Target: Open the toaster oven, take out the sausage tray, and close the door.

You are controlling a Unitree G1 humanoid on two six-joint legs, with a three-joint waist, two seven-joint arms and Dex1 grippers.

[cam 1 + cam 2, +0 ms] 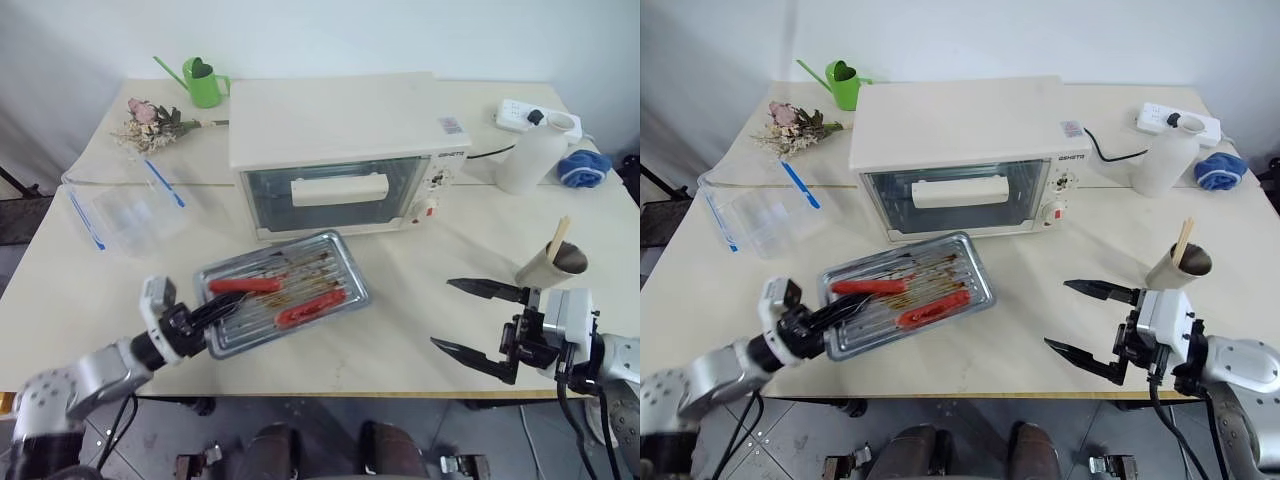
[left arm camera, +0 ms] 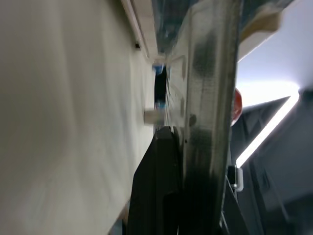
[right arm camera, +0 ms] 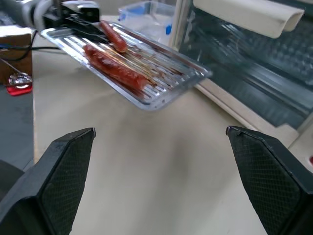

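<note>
Gripping the sausage tray (image 1: 282,290) by its near-left rim with the left tool (image 1: 203,318), tray held tilted just above the table (image 1: 420,330) in front of the toaster oven (image 1: 345,150), whose door (image 1: 335,193) looks shut; keeping it level while lowering, right tool (image 1: 480,322) hanging wide open and empty toward the near-right edge

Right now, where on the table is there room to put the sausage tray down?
The sausage tray, held at its edge by the left hand, hangs over bare table in front of the toaster oven. Free patches: between the tray and the open right hand, and near the front left corner, below the plastic box. Back right is crowded: bottle, power strip, cup.
</note>
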